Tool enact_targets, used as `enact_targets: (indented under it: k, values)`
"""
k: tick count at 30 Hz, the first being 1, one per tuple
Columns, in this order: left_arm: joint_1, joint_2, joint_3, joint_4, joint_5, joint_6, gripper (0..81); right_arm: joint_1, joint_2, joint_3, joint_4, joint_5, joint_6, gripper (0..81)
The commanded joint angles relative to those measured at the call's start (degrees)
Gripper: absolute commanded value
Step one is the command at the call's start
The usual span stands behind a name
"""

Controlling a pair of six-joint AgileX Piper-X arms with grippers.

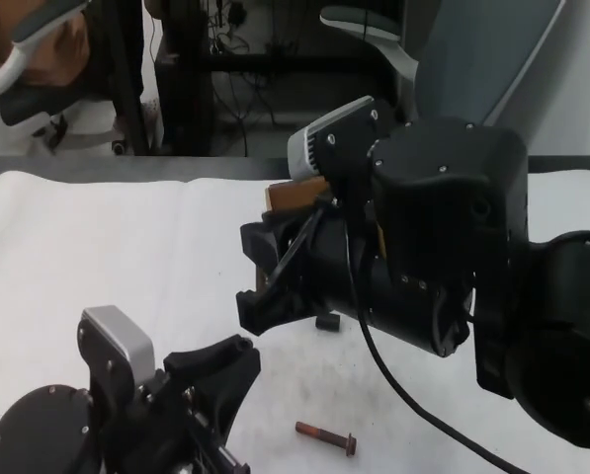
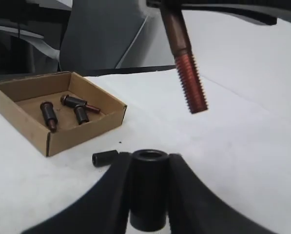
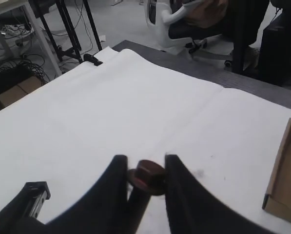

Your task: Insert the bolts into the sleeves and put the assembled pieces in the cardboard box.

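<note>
Black sleeve point(image 2: 147, 195) is sitting tight in the left gripper point(image 2: 148, 163); the right gripper point(image 3: 145, 165) is pinching a reddish bolt point(image 2: 186, 73) nearby.

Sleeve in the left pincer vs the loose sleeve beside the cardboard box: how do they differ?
The left pincer holds its black cylindrical sleeve upright, bore up; the loose black sleeve lies on its side. The first is clamped, the second rests free on the white cloth beside the brown cardboard box. Both are black cylinders.
</note>
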Motion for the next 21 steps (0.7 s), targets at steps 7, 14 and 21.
enact_targets:
  k: [7, 14, 21]
  values:
    - [-0.2, 0.4, -0.4, -7.6, 1.6, -2.0, 1.7, 0.1, 0.2, -0.1, -1.5, 0.0, -0.4, 0.6]
    - [-0.2, 0.4, -0.4, -7.9, 3.3, -2.4, 1.7, 0.1, 3.0, -0.1, -6.6, -2.6, -0.7, 0.6]
    - [-0.2, 0.4, -0.4, -7.9, 2.9, -2.4, 1.7, 0.1, 3.2, -0.1, -5.5, -3.0, -0.7, 0.6]
